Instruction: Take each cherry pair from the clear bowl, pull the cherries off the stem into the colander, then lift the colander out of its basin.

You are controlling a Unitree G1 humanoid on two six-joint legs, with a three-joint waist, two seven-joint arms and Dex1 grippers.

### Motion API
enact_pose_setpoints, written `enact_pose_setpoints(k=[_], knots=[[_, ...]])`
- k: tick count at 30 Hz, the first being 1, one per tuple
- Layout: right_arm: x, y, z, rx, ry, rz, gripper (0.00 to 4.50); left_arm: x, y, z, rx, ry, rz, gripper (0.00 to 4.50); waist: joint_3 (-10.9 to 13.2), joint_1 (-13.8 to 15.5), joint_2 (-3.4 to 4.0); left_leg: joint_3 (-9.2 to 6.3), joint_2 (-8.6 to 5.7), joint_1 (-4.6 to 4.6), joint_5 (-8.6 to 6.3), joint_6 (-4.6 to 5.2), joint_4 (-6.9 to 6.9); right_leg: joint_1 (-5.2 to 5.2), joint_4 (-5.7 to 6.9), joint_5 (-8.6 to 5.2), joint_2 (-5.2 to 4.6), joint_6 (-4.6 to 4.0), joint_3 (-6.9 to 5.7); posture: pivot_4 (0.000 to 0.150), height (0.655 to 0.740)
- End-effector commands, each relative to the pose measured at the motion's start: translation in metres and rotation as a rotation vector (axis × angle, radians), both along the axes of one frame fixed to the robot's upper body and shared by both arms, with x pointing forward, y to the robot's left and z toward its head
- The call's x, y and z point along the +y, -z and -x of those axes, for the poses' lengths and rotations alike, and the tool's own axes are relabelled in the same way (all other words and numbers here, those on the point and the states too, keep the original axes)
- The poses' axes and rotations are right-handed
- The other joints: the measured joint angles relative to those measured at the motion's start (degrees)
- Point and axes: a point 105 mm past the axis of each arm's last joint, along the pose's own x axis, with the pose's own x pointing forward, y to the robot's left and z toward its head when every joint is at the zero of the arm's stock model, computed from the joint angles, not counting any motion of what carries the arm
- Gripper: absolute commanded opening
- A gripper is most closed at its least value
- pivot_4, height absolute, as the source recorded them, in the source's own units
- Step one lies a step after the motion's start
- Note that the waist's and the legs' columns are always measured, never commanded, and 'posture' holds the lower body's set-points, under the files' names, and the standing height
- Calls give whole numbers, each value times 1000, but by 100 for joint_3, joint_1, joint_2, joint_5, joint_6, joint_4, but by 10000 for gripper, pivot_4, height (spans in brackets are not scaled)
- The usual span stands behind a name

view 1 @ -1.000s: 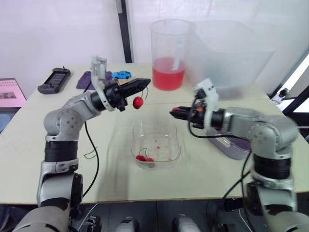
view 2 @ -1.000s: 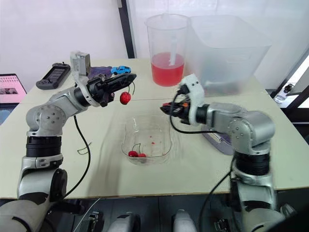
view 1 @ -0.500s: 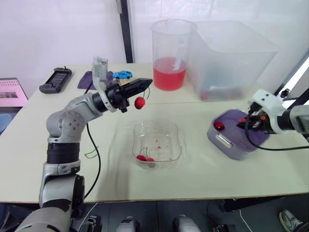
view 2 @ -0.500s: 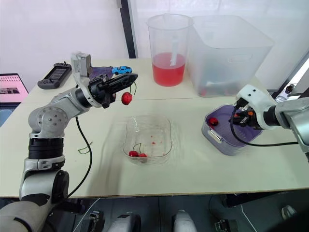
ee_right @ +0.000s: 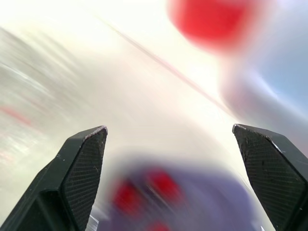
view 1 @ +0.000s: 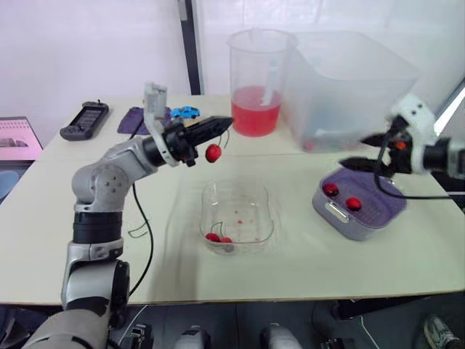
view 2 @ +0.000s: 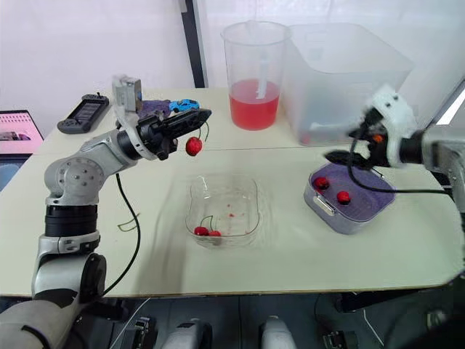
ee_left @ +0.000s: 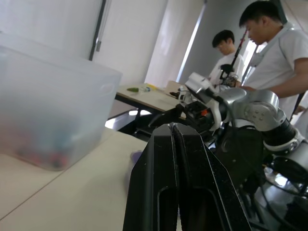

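Left tool holding one cherry above the bowl; right tool standing open over the colander.

The left tool (view 1: 218, 127) is staying clear above the bowl's (view 1: 264, 231) far left corner, its fingers (ee_left: 174, 159) pressing flat together and gripping a stem (view 1: 221, 138), from which a single cherry (view 1: 213, 153) is hanging free. Inside the bowl a cherry pair (view 1: 216, 238) is lying at the near left side. The purple colander (view 1: 385, 211) is sitting in its grey basin (view 1: 336, 218) on the table (view 1: 290, 276), well to the right of the bowl, and is holding three loose cherries (view 1: 330, 190) (view 1: 353, 204). The right tool (view 1: 361, 151) is hovering over the colander's far edge, right of the bowl, with its fingers (ee_right: 79, 168) spread wide and carrying nothing. A pitcher (view 1: 256, 80) of red liquid is standing behind the bowl.
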Motion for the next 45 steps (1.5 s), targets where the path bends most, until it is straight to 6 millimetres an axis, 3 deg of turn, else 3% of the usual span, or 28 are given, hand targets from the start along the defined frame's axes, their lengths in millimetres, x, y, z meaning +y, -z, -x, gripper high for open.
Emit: enact_pose_setpoints(k=[1,6,14,17,20,22,31,34,40,45], knots=[[56,-8,22,7,-202,-186,44739,-4,-13,5,-36,12,43,0,0,3,0,-4,0,0,10,-17,0,0,2,0,-1,0,2,1500,7337],[100,-4,17,32,-275,-313,44739,-17,-12,9,-28,65,29,0,0,66,0,-11,-11,-9,19,-32,7,-3,7,0,-14,0,-1,1500,7337],[130,-9,11,104,-342,-475,44739,-20,-12,11,-33,81,17,0,0,-19,0,-10,-10,-8,19,-33,3,-9,10,0,-9,0,-2,1500,7337],[135,-11,7,113,-327,-523,44739,-20,-13,11,-34,75,22,0,0,-32,1,-11,-10,-8,19,-33,2,-10,10,0,-9,0,-1,1500,7337],[138,-10,5,129,-322,-554,37620,-19,-13,12,-34,71,23,0,0,-33,1,-11,-10,-8,19,-33,2,-10,11,0,-9,0,-1,1500,7337],[141,-7,4,140,-320,-551,29296,-19,-12,12,-33,70,20,0,0,-34,1,-11,-10,-8,19,-34,2,-10,11,0,-9,0,-1,1500,7337],[143,-3,2,158,-316,-534,29296,-17,-13,11,-40,65,8,0,-1,-127,1,-10,-10,-9,19,-33,-1,-10,11,0,-8,0,-2,1500,7337],[144,-2,2,160,-314,-530,17581,-17,-13,11,-43,63,6,0,-1,-146,2,-11,-9,-8,19,-33,-5,-12,11,0,-7,0,-2,1500,7337],[144,4,7,180,-324,-515,17581,-17,-13,9,-50,54,2,0,-1,-137,2,-11,-8,-8,19,-33,-5,-12,11,0,-7,0,-2,1500,7337],[141,26,15,245,-329,-412,17581,-16,-15,7,-59,41,6,0,-1,-134,2,-11,-9,-8,19,-33,-5,-12,10,0,-7,0,-2,1500,7337]])
